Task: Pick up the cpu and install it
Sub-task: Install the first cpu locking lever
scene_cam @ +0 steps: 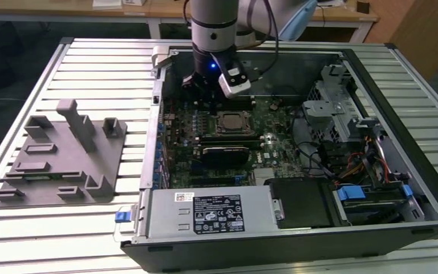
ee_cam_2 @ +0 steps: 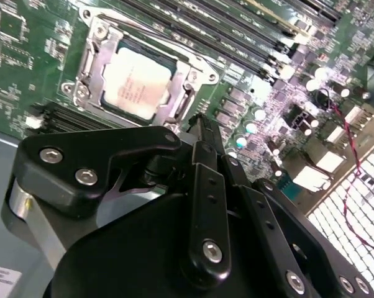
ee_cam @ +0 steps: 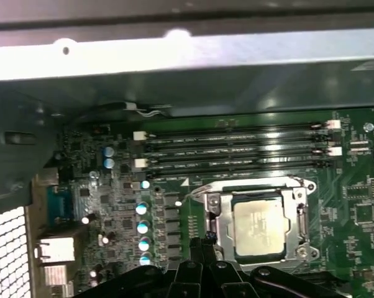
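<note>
Inside socket frame, cpu lies flat; closed claw just beside, apart.

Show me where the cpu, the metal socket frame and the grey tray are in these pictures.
cpu (ee_cam_2: pixel 137 84), second wrist view: middle of its pale metal top.
socket frame (ee_cam: pixel 302 218), first wrist view: the metal bar beside the cpu.
grey tray (scene_cam: pixel 101 160), exterior view: bare flat part of its base.

Pale silvery-grey on the cpu, ringed by a bright metal frame. Deep green, speckled with silver dots, across the motherboard. Matt black on the hand. Plain mid-grey for the tray; silver, striped in parallel ribs, for the worktop. Vivid blue on the clip.
</note>
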